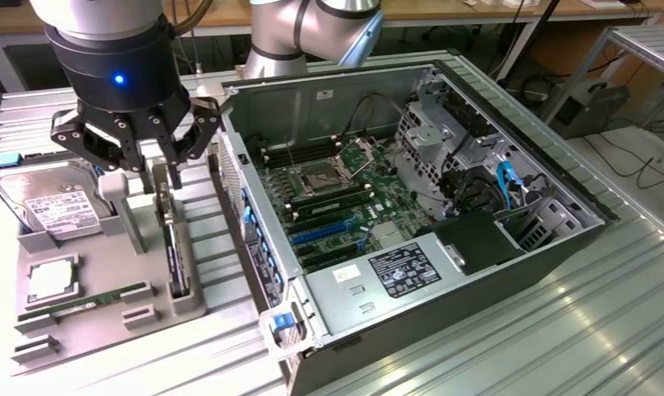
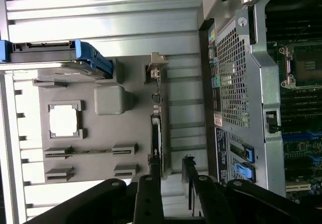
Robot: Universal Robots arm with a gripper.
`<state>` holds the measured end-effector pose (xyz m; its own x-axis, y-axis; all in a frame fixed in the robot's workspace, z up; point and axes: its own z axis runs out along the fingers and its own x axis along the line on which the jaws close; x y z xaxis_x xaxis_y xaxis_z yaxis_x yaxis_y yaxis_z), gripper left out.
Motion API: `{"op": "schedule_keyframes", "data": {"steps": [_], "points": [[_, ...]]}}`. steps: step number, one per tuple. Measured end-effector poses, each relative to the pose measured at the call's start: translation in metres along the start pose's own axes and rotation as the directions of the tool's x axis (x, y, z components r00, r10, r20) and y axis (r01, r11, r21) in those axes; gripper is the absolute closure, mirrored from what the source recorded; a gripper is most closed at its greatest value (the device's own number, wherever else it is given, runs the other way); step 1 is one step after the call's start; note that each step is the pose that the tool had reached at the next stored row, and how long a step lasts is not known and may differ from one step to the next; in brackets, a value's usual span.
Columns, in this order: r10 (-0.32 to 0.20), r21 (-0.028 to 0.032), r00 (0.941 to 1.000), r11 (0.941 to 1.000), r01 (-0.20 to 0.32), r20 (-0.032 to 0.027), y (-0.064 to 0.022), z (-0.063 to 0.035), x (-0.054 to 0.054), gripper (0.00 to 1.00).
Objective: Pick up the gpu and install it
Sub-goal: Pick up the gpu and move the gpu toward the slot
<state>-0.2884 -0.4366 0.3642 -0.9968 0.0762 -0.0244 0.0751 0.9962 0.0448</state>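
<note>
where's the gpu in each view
Exterior view: gpu on edge in the tray, under the gripper, on the exterior view's left of the case.
Wrist view: gpu on edge in the tray, at its right side.
Shared landmark: the tray.

Computer case [image 1: 309,103] just beside gpu [image 1: 177,256]

Ribbed metal tabletop [image 1: 508,346] w/ glare, wooden bench [image 1: 453,10] behind, cables [image 1: 640,161] at exterior view's right.

The gpu [image 1: 177,256] [image 2: 156,123], a thin dark card, stood on its long edge in a slot of the gray holder [image 1: 111,318], beside the open computer case [image 1: 309,103].
</note>
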Motion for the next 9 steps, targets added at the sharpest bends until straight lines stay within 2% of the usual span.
{"op": "schedule_keyframes", "data": {"steps": [1,2,9], "points": [[0.000,0.0001,1.0000,1.0000,0.000,0.0001,0.0000,0.0003,0.000,0.64],[0.000,0.0000,1.0000,1.0000,0.000,0.0002,-0.0001,0.0023,0.000,0.58],[0.001,0.0001,1.0000,1.0000,-0.001,0.0002,-0.0013,0.0184,0.004,0.58]]}}
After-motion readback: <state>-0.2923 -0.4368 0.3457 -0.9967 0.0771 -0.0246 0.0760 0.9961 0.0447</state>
